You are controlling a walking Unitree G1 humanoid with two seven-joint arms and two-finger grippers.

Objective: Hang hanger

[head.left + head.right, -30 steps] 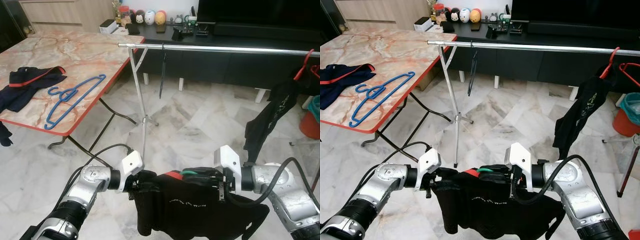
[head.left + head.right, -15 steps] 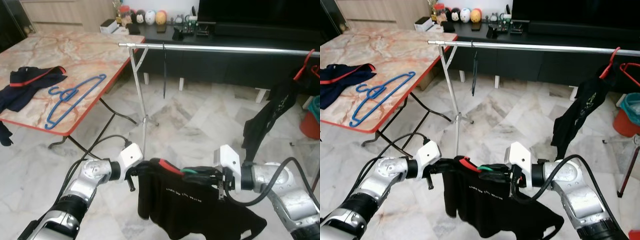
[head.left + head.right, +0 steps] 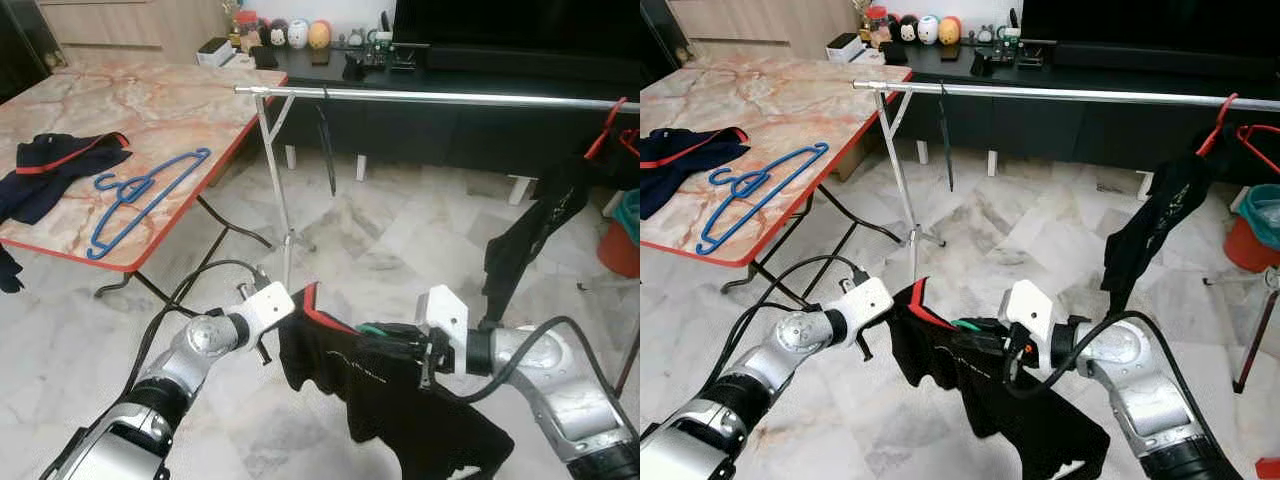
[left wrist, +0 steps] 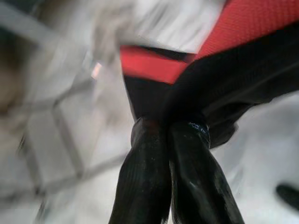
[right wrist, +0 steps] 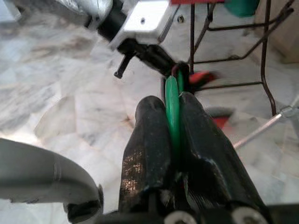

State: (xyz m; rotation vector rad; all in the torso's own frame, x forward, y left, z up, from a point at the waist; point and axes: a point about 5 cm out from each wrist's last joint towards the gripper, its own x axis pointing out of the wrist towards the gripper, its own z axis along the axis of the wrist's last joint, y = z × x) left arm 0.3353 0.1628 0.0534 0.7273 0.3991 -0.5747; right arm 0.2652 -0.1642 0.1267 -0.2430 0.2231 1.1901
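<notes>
A black shirt (image 3: 400,400) with a red collar hangs on a green hanger (image 3: 372,328), low over the floor between my arms. My left gripper (image 3: 284,322) is shut on the shirt's collar end; in the left wrist view its fingers (image 4: 154,158) pinch black cloth beside the red trim. My right gripper (image 3: 388,342) is shut on the green hanger (image 5: 173,105), which runs between its pads. The shirt slopes down toward my right. The silver clothes rail (image 3: 450,97) stands ahead, well above both grippers.
A thin black hanger (image 3: 327,140) and a black garment on a red hanger (image 3: 540,215) hang on the rail. The marble table (image 3: 120,110) at left holds a blue hanger (image 3: 140,190) and a dark garment (image 3: 50,165). An orange bucket (image 3: 618,245) stands far right.
My left gripper has come forward with the collar end. The shirt, bunched low before, now hangs spread and slanting down to the right. The right gripper has barely moved.
</notes>
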